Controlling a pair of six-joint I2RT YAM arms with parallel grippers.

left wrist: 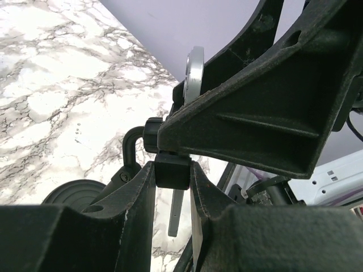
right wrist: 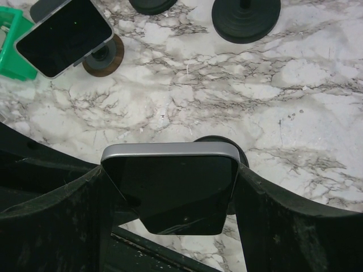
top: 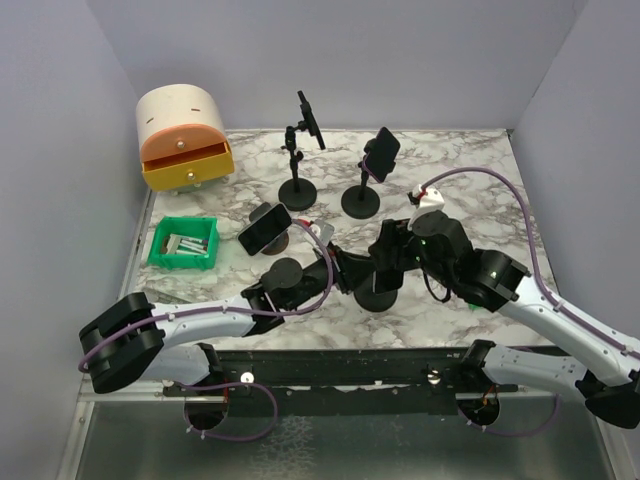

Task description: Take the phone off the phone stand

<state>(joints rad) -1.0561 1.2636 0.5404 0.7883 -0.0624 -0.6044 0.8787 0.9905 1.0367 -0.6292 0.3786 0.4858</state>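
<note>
Likely stiff, slick and fragile, the silver-edged black glass phone (right wrist: pixel 170 178) sits clamped by its sides in the right gripper (right wrist: pixel 170 195); the left gripper (left wrist: pixel 172 173) pinches the black phone stand (left wrist: pixel 131 144)

From here the left arm (top: pixel 200 322) is folded, elbow out to the left, forearm doubling back toward centre. The left end effector (left wrist: pixel 173 187) is closed, fingers (left wrist: pixel 139 198) pinched either side of the stand's joint block (left wrist: pixel 172 169). The right arm (top: pixel 560 320) is folded: elbow raised, forearm doubling back toward centre, wrist pitched down. The right end effector (right wrist: pixel 170 226) is clamped on the phone (right wrist: pixel 170 181), fingers (right wrist: pixel 62 209) pressed against its two side edges. In the top view I see both end effectors just beside each other; I can't tell if they touch.
</note>
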